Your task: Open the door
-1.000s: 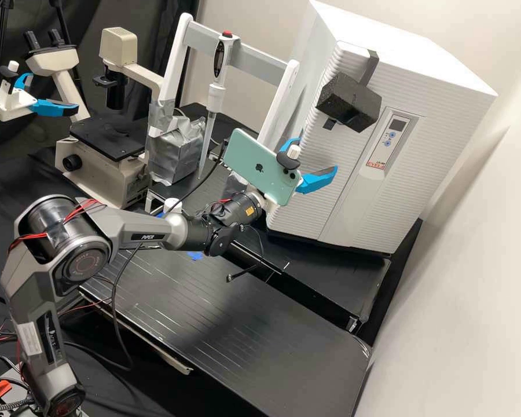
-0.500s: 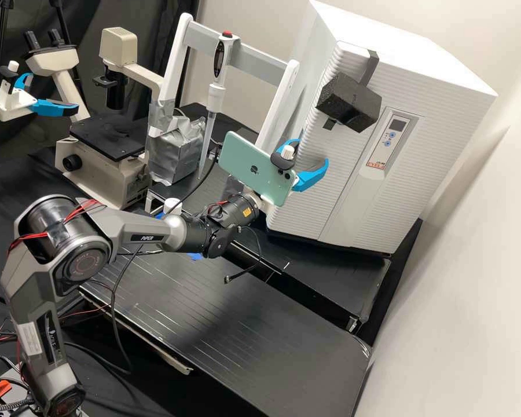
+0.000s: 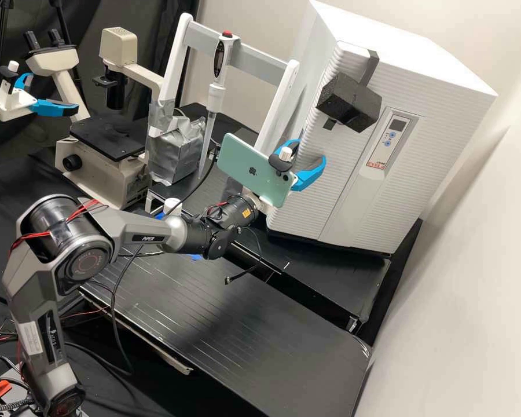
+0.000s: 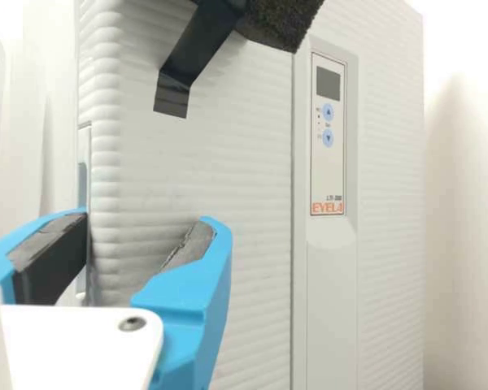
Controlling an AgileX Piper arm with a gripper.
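Nearest, a dark grey jointed arm (image 3: 136, 229) rises from the lower left of the high view's frame and leans across the ridged black tabletop (image 3: 243, 324) towards the centre. Over its end is a flat mint-green phone (image 3: 252, 171) (it masks part of the wrist), and beyond that, right of centre, are the bright blue curved fingers (image 3: 308, 178), parted and gripping nothing. Past them, at centre right, stands the task's thing: the white ribbed plastic door (image 3: 336, 162), which looks closed, on a tall boxy white cabinet (image 3: 446, 69). One finger is at the door's side edge and the other before its front; I cannot tell whether either touches. A rough black foam block (image 3: 350, 104) is higher on the front. The step in hand seems to be lining up on that edge; the next move calls for a secure hold there, then an outward, arcing pull.
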